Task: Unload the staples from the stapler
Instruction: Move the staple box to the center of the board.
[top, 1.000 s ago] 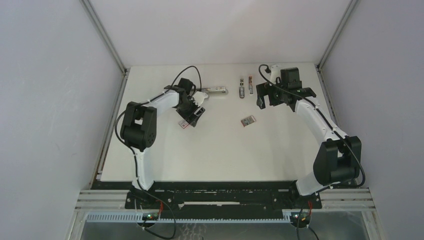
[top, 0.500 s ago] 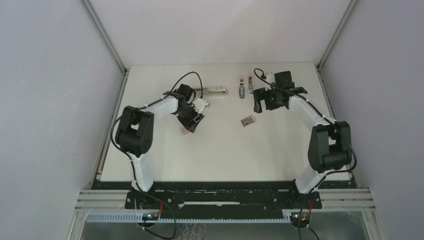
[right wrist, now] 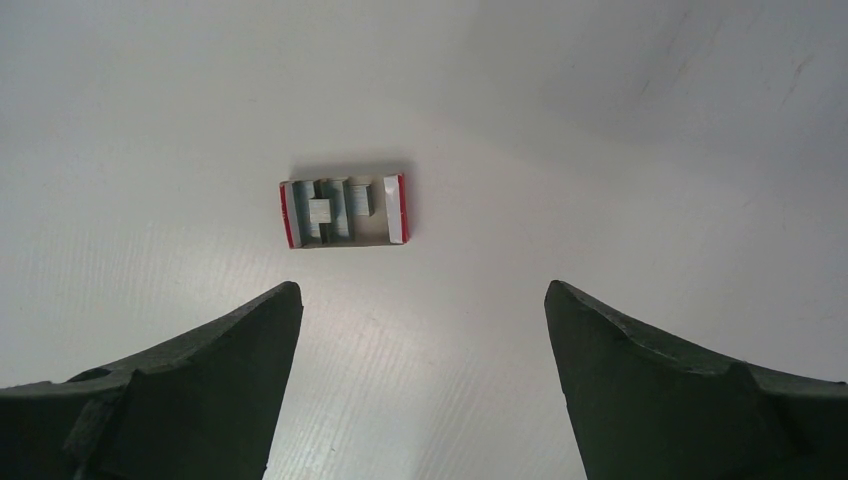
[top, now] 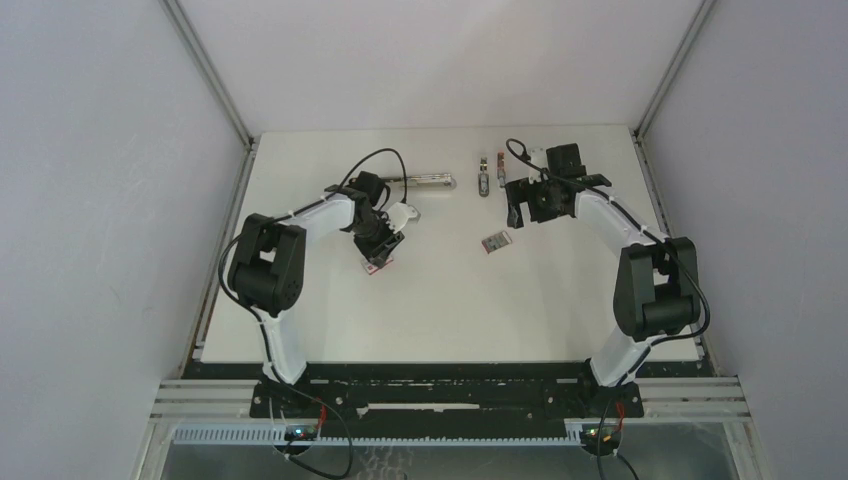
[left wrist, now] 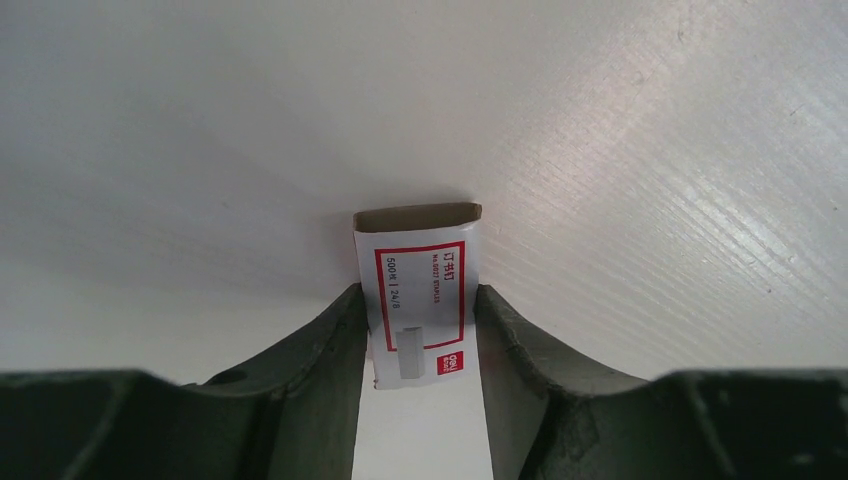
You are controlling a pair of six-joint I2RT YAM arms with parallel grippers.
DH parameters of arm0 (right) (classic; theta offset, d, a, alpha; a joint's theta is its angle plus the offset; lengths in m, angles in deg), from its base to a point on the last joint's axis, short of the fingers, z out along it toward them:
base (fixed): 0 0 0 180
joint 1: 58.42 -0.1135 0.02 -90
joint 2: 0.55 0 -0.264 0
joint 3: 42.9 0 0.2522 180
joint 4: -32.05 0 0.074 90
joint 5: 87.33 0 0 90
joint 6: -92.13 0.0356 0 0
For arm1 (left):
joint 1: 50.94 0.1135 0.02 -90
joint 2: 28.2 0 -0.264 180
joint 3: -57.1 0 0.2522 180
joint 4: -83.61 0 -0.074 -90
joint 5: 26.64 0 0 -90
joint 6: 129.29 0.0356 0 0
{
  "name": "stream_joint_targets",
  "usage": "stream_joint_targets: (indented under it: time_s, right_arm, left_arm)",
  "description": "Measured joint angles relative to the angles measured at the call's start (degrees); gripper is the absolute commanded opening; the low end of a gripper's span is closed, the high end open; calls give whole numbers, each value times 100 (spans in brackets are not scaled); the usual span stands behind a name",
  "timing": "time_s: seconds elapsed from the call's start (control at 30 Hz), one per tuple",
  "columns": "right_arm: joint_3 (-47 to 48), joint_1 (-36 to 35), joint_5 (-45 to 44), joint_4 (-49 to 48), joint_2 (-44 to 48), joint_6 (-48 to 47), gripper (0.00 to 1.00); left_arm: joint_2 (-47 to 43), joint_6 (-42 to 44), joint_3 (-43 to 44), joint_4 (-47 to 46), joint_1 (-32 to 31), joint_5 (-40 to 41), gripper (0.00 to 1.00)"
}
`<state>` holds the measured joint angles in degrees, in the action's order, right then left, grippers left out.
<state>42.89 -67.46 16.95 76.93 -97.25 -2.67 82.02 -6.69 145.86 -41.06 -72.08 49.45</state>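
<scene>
1. Left claw (left wrist: 419, 300) grips a red-and-white box sleeve (left wrist: 418, 255), one finger against each long side. The sleeve is tilted, its open end raised off the worktop (top: 450, 310).
2. Right claw (right wrist: 422, 292) hangs wide open with nothing in it, just above a small open tray (right wrist: 399, 208). The staples (right wrist: 335, 212) lie in it as short silver-grey strips.
3. The stapler (top: 432, 181) rests well apart, near the far edge. From overhead I can't tell whether any staples are inside it.
4. Unloading looks about done, and boxing up seems to be the step in hand. Next, the sleeve needs lifting level and the tray steadying so they slide together.
</scene>
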Motion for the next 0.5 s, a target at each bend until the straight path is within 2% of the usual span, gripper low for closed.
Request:
stream_joint_targets:
  time_s: [0.2, 0.33, 0.5]
  right_arm:
    - [0, 4, -4, -4, -177, 103, 91]
    - [63, 11, -26, 33, -446, 129, 90]
    - [343, 44, -46, 157, -846, 138, 82]
  left_arm:
    - [0, -13, 4, 15, -48, -177, 49]
    - [0, -96, 22, 13, -308, -223, 51]
    - [94, -289, 260, 122, -835, -232, 51]
